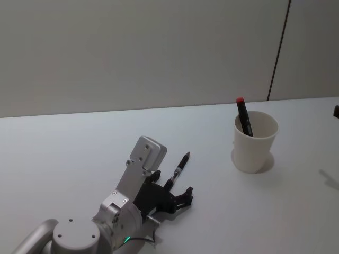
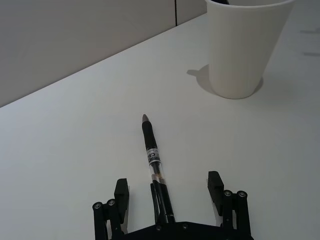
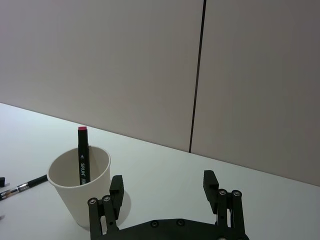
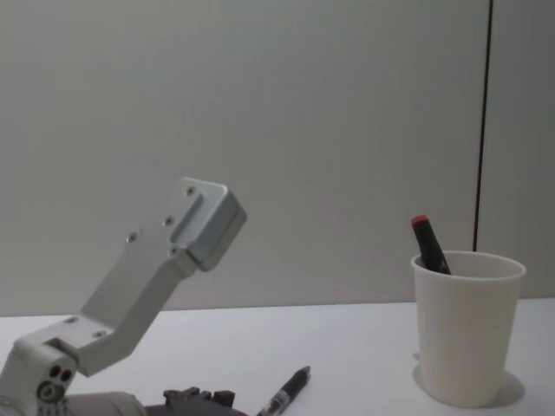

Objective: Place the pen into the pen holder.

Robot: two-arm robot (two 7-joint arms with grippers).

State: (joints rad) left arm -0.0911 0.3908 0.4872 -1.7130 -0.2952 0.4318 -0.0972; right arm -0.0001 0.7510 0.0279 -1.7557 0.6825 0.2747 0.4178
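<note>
A black pen (image 2: 152, 160) lies flat on the white table (image 1: 69, 153), tip toward the pen holder; it also appears in the head view (image 1: 179, 168) and the chest view (image 4: 289, 393). My left gripper (image 2: 168, 189) is open low over the table, its fingers (image 2: 121, 197) standing on either side of the pen's rear end without closing on it. The pen holder (image 1: 255, 142), a white paper cup, stands to the right with a red-capped black marker (image 1: 244, 116) leaning inside. My right gripper (image 3: 163, 181) hovers open beside the cup (image 3: 80, 192), holding nothing.
A grey wall with a dark vertical seam (image 1: 278, 50) rises behind the table's far edge. The left arm's grey link (image 4: 156, 269) stands tall at the left of the chest view.
</note>
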